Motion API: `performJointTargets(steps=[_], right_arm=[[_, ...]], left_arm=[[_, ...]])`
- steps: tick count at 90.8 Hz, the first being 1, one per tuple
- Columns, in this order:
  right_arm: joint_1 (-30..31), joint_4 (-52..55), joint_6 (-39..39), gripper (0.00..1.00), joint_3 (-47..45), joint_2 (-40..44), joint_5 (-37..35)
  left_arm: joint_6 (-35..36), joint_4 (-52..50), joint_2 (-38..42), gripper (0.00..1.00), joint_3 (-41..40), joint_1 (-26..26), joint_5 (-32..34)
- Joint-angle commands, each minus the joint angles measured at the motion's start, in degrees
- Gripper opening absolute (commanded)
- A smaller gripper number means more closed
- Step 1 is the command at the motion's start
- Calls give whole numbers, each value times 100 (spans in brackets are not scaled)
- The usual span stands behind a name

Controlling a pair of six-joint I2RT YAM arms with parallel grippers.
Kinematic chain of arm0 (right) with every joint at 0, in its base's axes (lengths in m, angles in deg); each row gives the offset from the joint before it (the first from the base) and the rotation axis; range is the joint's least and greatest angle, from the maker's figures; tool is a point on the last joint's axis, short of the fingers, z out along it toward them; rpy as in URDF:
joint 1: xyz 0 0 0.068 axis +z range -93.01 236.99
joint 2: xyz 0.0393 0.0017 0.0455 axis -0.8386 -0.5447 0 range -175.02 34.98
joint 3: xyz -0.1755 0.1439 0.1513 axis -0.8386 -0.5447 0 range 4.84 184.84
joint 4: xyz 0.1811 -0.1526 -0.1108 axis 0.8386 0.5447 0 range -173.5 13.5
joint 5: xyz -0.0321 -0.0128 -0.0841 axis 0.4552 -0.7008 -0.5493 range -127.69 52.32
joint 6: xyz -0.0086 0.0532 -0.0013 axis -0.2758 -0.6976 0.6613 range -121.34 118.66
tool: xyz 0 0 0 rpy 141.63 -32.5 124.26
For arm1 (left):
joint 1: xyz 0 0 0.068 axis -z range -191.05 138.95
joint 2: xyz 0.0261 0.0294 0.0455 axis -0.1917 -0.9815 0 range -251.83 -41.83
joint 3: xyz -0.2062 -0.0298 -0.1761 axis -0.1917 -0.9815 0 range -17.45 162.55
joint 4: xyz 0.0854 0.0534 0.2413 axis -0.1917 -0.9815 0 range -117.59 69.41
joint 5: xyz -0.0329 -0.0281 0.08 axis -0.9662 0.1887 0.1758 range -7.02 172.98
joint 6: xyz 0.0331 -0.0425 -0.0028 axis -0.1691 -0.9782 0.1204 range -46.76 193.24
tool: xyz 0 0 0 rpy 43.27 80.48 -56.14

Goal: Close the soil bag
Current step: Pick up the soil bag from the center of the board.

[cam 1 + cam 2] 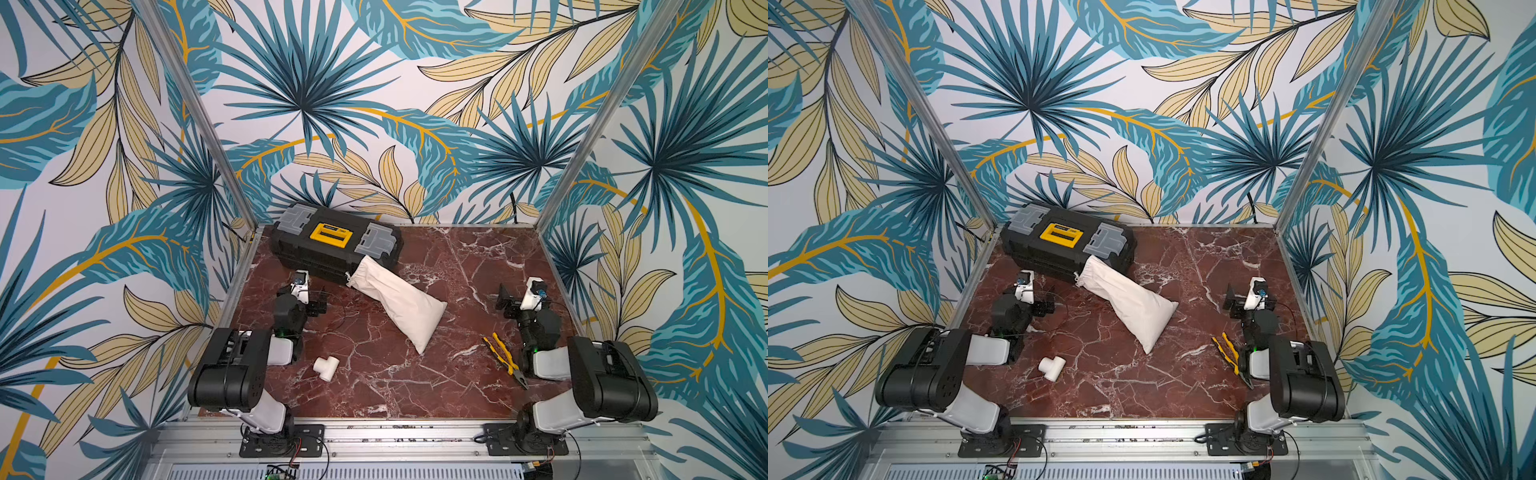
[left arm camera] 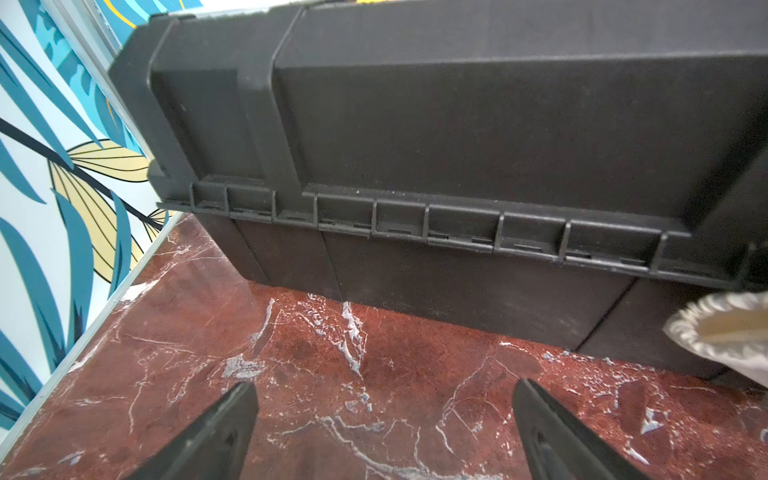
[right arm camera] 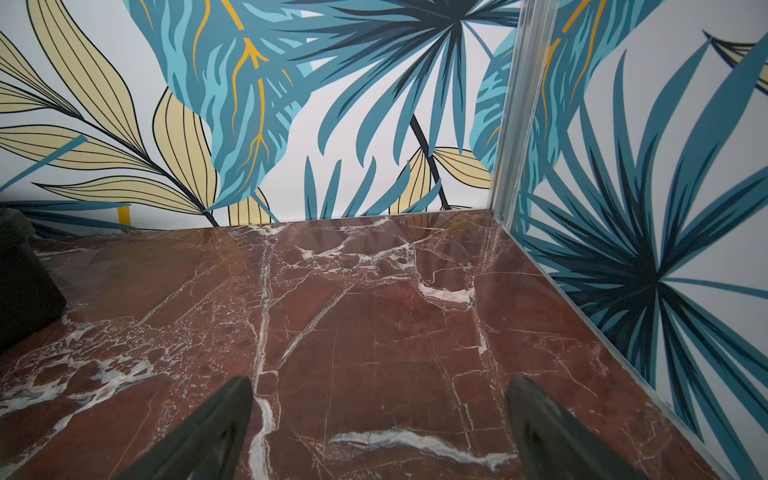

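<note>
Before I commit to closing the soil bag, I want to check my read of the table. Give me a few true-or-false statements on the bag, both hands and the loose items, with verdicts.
1. The soil bag lies with its gathered mouth end toward the black toolbox. True.
2. The left hand is shut on the bag's cord. False: it is open and empty, facing the toolbox's side.
3. The right hand is open and holds nothing. True.
4. The pliers lie on top of the bag. False: they lie on the table by the right arm, apart from the bag.
5. The white pipe tee lies on the table near the left arm, apart from the bag. True.
</note>
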Motion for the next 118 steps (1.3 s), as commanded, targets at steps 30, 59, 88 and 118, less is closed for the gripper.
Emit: performJointTargets(steps=[30, 59, 88, 118], right_arm=[[27, -183, 72, 99, -29, -12, -44], [27, -161, 72, 99, -21, 8, -51], [14, 3184, -662, 99, 1591, 886, -829], [-52, 7281, -1925, 99, 4091, 495, -41]], left_arm=[[48, 41, 68, 100, 91, 4, -30], [17, -34, 86, 100, 119, -1, 6], [-334, -2892, 1079, 100, 1353, -11, 592], [-2280, -6291, 2074, 100, 2491, 116, 1134]])
